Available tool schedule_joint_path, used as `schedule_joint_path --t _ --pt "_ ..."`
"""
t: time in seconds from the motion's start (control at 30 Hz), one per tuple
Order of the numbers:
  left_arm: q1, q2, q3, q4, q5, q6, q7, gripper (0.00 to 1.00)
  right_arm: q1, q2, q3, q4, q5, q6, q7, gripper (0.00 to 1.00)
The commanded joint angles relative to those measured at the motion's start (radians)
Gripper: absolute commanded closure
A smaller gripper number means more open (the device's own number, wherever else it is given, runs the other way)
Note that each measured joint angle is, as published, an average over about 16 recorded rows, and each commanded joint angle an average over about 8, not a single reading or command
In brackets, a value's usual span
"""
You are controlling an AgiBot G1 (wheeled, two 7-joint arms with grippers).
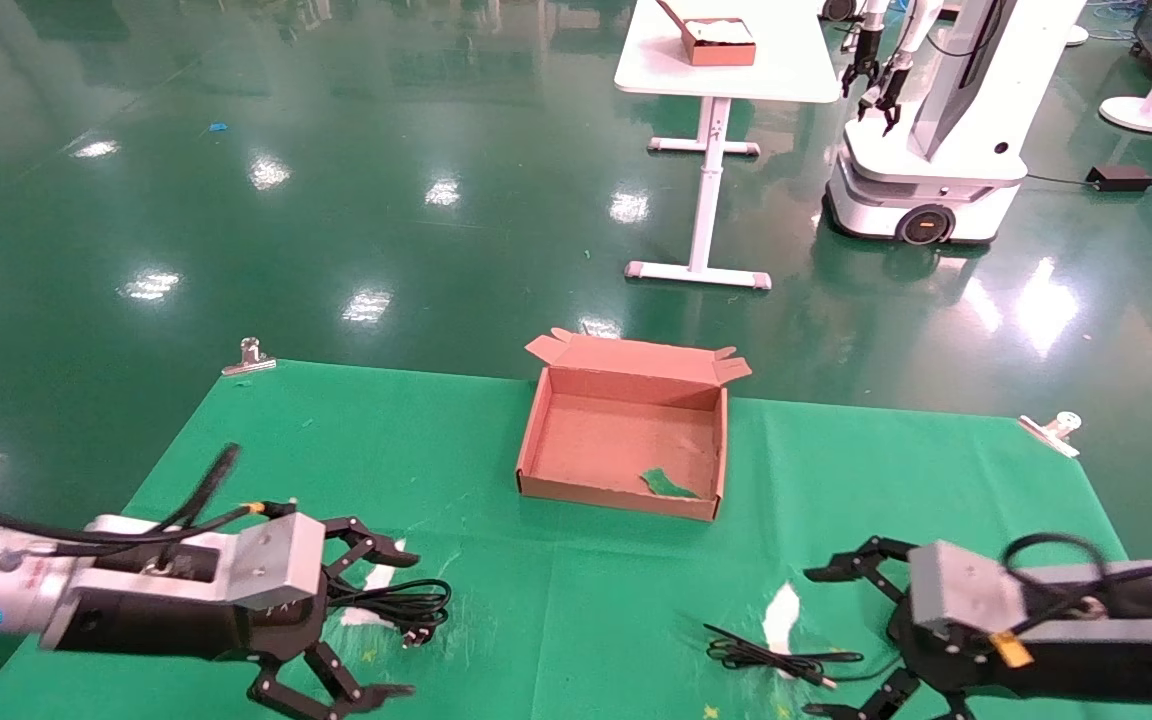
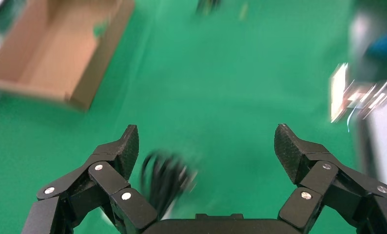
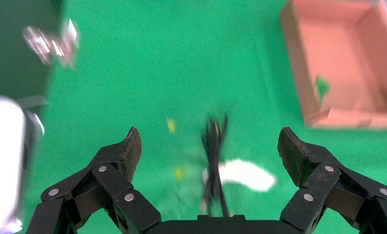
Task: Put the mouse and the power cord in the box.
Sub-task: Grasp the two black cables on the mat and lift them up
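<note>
The brown cardboard box (image 1: pixel 626 430) lies open at mid-table, holding only a green scrap (image 1: pixel 669 485). Near the front left, the coiled black power cord (image 1: pixel 406 603) rests on the green cloth, and my left gripper (image 1: pixel 404 622) is open around it. In the left wrist view the power cord (image 2: pixel 164 180) sits close to one finger of that left gripper (image 2: pixel 206 146). My right gripper (image 1: pixel 816 642) is open at the front right, facing a thin black cable (image 1: pixel 766 660). That cable (image 3: pixel 213 156) runs between the fingers of the right gripper (image 3: pixel 211 146). The mouse's body is hidden.
White patches (image 1: pixel 783 610) show through the cloth. Metal clips (image 1: pixel 249 357) (image 1: pixel 1054 430) pin the cloth's rear corners. Far off on the glossy floor stand a white table (image 1: pixel 726 60) and another robot (image 1: pixel 936 130).
</note>
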Motion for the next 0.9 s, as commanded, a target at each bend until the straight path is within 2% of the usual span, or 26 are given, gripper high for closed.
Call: schedule_joint_path --t 0.03,0.2,0.33,0.6,0.9 --pt "-0.038 0.032 0.033 0.059 0.065 -0.024 0.049 0.0 0.03 -0.027 -0.027 -0.065 -0.065 0.028 -0.054 0.0" --pt "-0.093 0.111 0.095 0.194 0.193 -0.13 0.148 0.0 0.082 -0.124 -0.075 -0.21 -0.163 0.113 -0.174 0.0" --pt "-0.115 0.163 0.117 0.297 0.242 -0.212 0.207 0.0 0.114 -0.184 -0.094 -0.311 -0.202 0.162 -0.248 0.0" --pt "-0.136 0.232 0.131 0.436 0.273 -0.302 0.303 0.0 0.15 -0.248 -0.106 -0.456 -0.226 0.211 -0.351 0.0" --pt "-0.144 0.267 0.133 0.519 0.276 -0.336 0.372 0.0 0.167 -0.278 -0.103 -0.543 -0.222 0.231 -0.412 0.01"
